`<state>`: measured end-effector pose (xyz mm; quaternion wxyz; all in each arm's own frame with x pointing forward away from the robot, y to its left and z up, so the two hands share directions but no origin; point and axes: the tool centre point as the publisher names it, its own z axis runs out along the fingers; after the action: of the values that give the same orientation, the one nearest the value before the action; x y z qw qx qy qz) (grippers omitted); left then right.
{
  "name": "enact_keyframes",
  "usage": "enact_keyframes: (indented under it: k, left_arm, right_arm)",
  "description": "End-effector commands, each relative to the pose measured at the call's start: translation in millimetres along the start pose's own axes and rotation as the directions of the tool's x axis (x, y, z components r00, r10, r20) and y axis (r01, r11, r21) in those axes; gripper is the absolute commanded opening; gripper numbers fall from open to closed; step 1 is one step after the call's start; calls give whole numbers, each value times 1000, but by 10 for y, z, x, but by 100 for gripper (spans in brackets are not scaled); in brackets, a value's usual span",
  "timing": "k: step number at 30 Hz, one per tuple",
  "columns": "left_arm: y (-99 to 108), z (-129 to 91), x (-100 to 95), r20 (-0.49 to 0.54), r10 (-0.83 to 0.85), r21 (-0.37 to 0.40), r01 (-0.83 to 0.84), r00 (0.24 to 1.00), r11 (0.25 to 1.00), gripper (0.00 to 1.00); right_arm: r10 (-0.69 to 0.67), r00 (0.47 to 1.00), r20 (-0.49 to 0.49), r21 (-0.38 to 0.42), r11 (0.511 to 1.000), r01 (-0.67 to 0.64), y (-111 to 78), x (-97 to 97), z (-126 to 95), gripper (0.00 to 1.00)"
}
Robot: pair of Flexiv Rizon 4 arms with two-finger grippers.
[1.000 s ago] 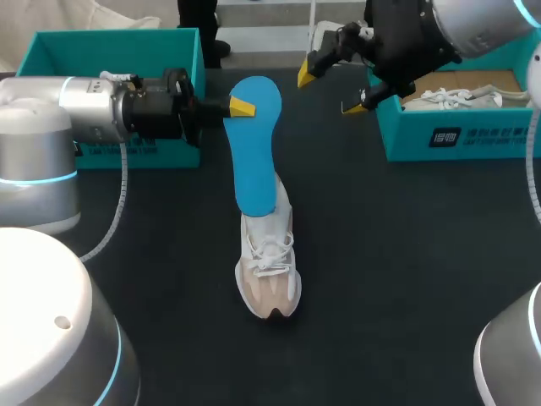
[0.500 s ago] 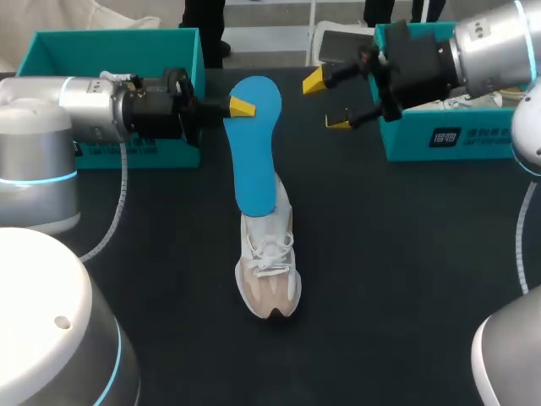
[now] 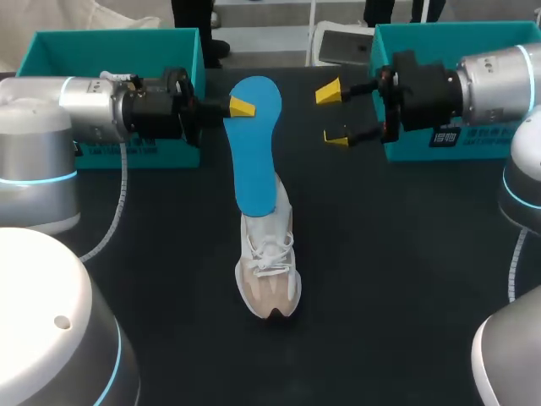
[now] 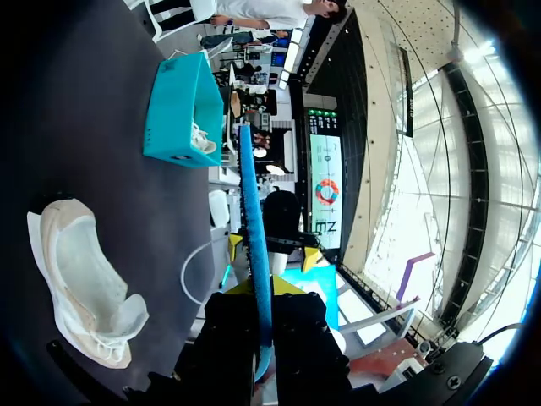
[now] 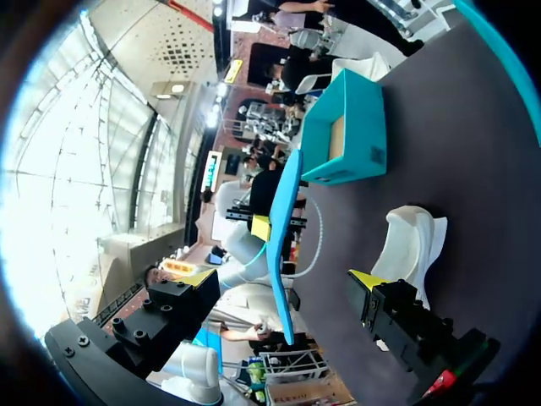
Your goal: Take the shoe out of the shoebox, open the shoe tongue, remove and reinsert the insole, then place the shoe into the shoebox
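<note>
My left gripper (image 3: 243,107) is shut on the edge of the blue insole (image 3: 256,148), near its far end. The insole is held about level in the air, its near end high above the white shoe (image 3: 269,271) lying mid-table. In the left wrist view the insole (image 4: 254,228) runs edge-on out from between my fingers (image 4: 228,334), with the shoe (image 4: 76,271) off to the side on the table. My right gripper (image 3: 332,114) hangs open to the right of the insole's far end, touching nothing. In the right wrist view the insole (image 5: 283,245) and shoe (image 5: 410,241) lie ahead of the open right gripper (image 5: 281,278).
A teal shoebox (image 3: 110,42) stands at the back left behind my left arm. A second teal shoebox (image 3: 423,38) stands at the back right, with another white shoe (image 4: 199,139) showing in it in the left wrist view. Dark table surface (image 3: 397,279) surrounds the shoe.
My right arm has swung down from over the right shoebox, and its open gripper now points level at the insole's far end. The left arm, insole and shoe have not moved.
</note>
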<state>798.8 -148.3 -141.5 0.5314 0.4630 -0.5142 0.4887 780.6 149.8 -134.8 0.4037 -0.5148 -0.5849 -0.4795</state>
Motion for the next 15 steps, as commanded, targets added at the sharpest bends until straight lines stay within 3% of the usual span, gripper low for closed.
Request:
enact_keyframes:
  k: [1,5,7,15]
  left_arm:
    - [0,2,-6,0,0,0,0,1000,1000,0]
    - [0,2,-6,0,0,0,0,1000,1000,0]
    - [0,2,-6,0,0,0,0,1000,1000,0]
    - [0,2,-6,0,0,0,0,1000,1000,0]
  right_arm:
    - [11,1000,7,-1,1000,-11,8,-43,-33,100]
    - [19,1000,-11,-18,1000,-19,6,-95,-52,100]
    - [-11,1000,4,-69,998,11,44,-68,-85,100]
    - [-11,1000,4,-69,998,11,44,-68,-85,100]
